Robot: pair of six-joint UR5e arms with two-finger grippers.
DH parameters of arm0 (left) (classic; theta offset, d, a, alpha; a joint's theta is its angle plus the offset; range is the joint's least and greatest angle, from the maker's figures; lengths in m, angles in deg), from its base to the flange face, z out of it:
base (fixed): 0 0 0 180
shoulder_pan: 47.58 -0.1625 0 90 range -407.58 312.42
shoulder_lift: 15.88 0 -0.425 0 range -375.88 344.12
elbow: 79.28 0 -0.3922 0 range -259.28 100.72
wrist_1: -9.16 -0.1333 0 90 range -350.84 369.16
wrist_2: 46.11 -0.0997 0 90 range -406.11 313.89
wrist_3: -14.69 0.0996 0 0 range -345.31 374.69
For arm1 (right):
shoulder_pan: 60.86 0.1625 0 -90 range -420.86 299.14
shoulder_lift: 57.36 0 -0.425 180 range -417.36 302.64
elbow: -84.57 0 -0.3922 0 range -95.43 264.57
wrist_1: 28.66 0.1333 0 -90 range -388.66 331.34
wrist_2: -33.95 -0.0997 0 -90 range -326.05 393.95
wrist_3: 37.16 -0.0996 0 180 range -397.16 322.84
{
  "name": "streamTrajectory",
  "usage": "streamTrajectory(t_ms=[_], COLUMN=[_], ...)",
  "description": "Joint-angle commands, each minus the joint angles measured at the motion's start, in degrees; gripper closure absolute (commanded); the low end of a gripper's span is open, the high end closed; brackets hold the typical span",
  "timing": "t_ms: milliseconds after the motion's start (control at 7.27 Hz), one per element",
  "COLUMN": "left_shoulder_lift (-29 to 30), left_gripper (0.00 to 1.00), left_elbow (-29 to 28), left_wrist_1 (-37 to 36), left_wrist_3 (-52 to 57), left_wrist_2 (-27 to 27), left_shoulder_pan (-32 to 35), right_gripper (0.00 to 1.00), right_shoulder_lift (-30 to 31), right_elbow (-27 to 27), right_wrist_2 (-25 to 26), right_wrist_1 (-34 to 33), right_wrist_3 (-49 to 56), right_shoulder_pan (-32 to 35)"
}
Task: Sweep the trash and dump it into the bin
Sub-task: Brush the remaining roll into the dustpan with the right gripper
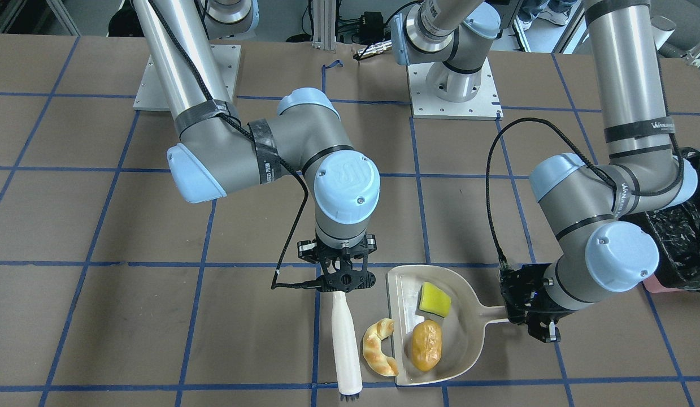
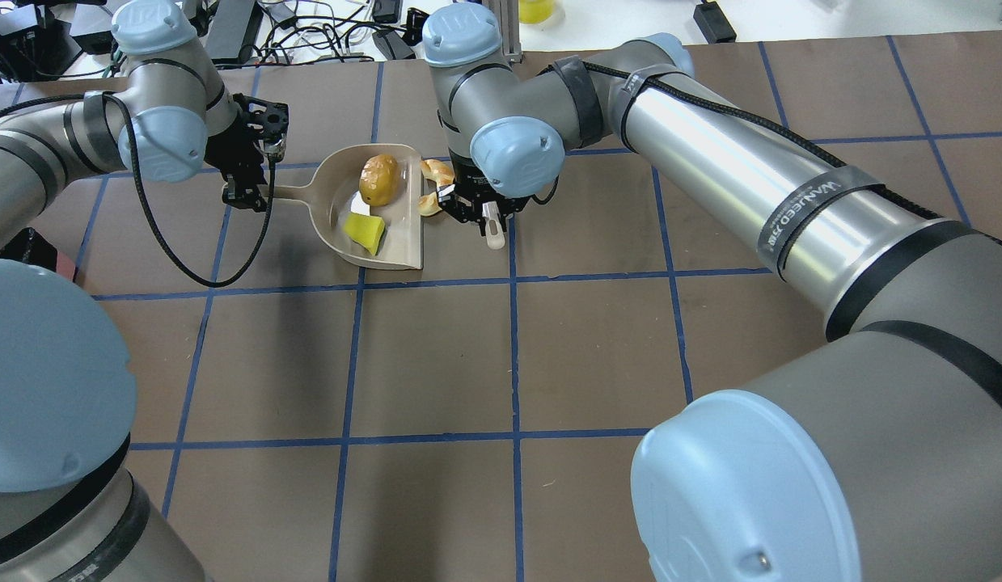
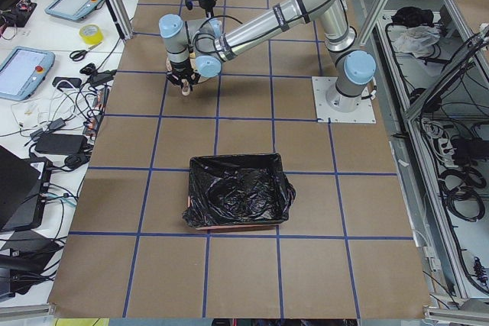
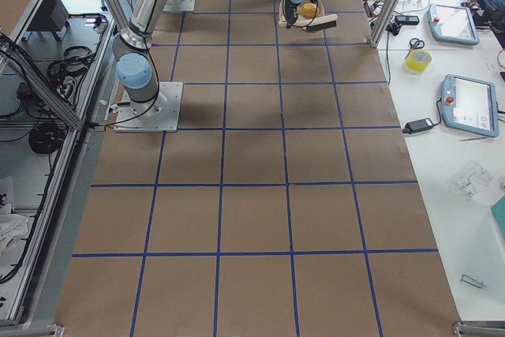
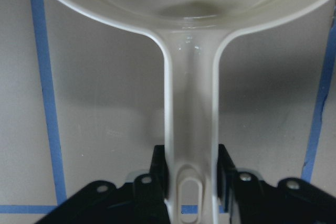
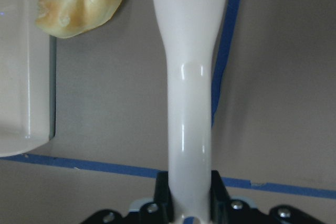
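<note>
Main risk: the croissant (image 1: 379, 346) sits just outside the dustpan (image 1: 468, 333) lip, so a sloppy stroke of the brush (image 1: 347, 339) can jam it on the edge or skid it past the mouth. A hard shove may twist the pan in my left gripper (image 1: 519, 308), which is clamped on the pan handle. My right gripper (image 1: 345, 281) is clamped on the brush handle. The croissant lies ahead of the right jaws, just beside the brush on the pan side. The wedge (image 1: 434, 299) and potato (image 1: 426, 345) are in the pan ahead of the left jaws, with the bin (image 1: 674, 243) behind them

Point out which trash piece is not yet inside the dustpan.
The tan croissant: it lies at the lip of the dustpan, beside the brush, while the yellow-green wedge and potato lump sit inside.
</note>
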Motion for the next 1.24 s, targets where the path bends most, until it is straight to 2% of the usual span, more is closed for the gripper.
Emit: streamTrajectory(t_ms=[0, 413, 688, 1101], left_shoulder_lift=[0.05, -0.21, -0.12, -0.04], left_gripper=[0.95, 0.95, 0.95, 0.95], left_elbow=[-0.01, -0.1, -0.1, -0.1], left_wrist_1=[0.18, 0.62, 0.62, 0.62], left_wrist_3=[-1.24, -4.49, -4.66, -4.58], left_wrist_2=[-0.11, -2.3, -3.45, -3.36], left_shoulder_pan=[0.0, 1.22, 2.02, 2.02], right_gripper=[1.0, 1.0, 1.0, 1.0], right_shoulder_lift=[-5.31, -5.95, -5.86, -5.69], right_elbow=[-4.68, -5.41, -5.32, -5.59], right_wrist_2=[1.71, -0.48, -5.83, -6.64], right_wrist_1=[-1.68, -1.33, -1.42, -2.03], right_wrist_3=[2.49, -3.54, -9.25, -16.64], right_shoulder_pan=[-0.17, 1.13, 2.89, 8.77])
